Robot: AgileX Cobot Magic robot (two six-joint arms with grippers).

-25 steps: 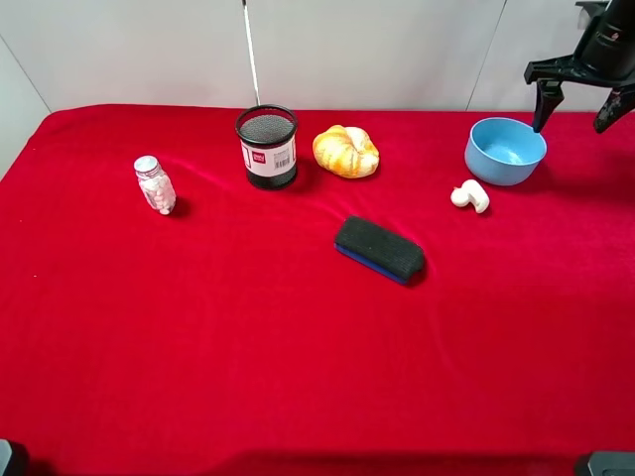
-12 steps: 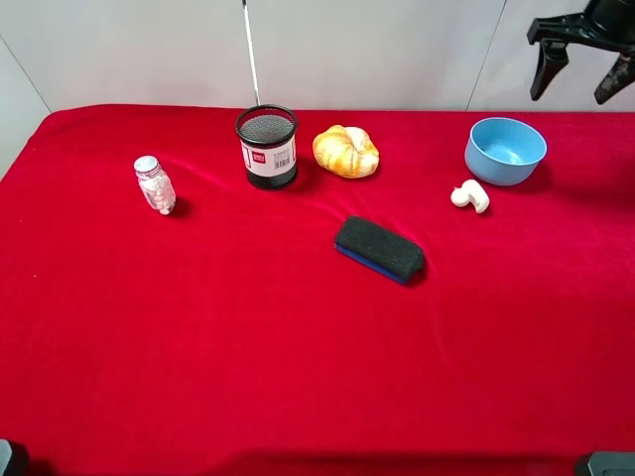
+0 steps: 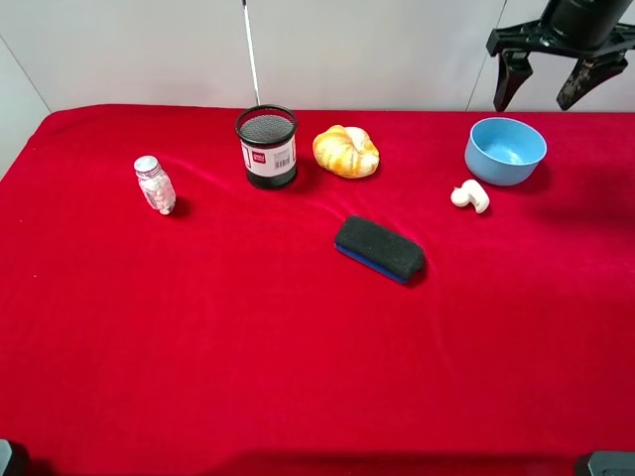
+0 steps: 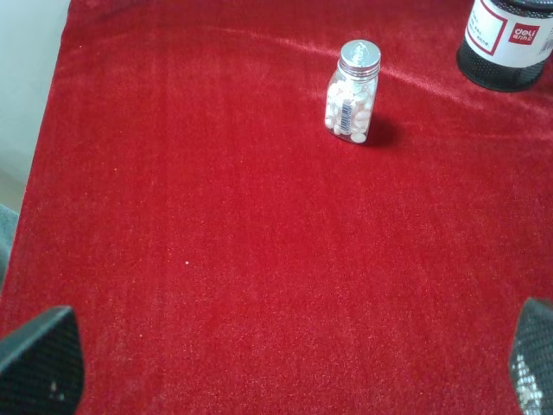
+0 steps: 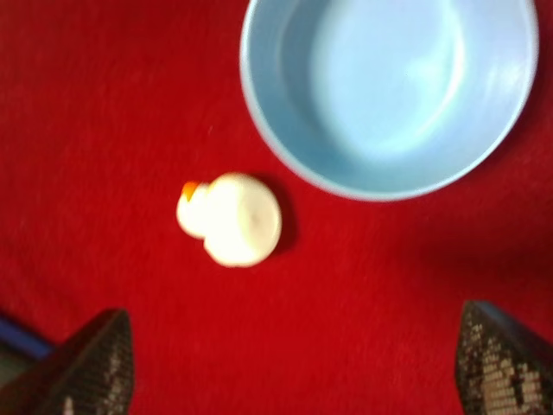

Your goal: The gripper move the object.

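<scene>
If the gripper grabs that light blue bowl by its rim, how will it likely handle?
The bowl looks rigid and smooth, so the rim may be somewhat slippery. It appears empty, so probably light. Wide and low on the red cloth, it seems unlikely to tip, though a push would likely slide it.

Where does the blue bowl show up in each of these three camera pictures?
Exterior high: the bowl sits far right on the red cloth, below the open right gripper.
Left wrist: not in it.
Right wrist: the bowl is cut off by the picture's upper edge.
Shared landmark: the small white toy beside the bowl, also in the right wrist view.
</scene>
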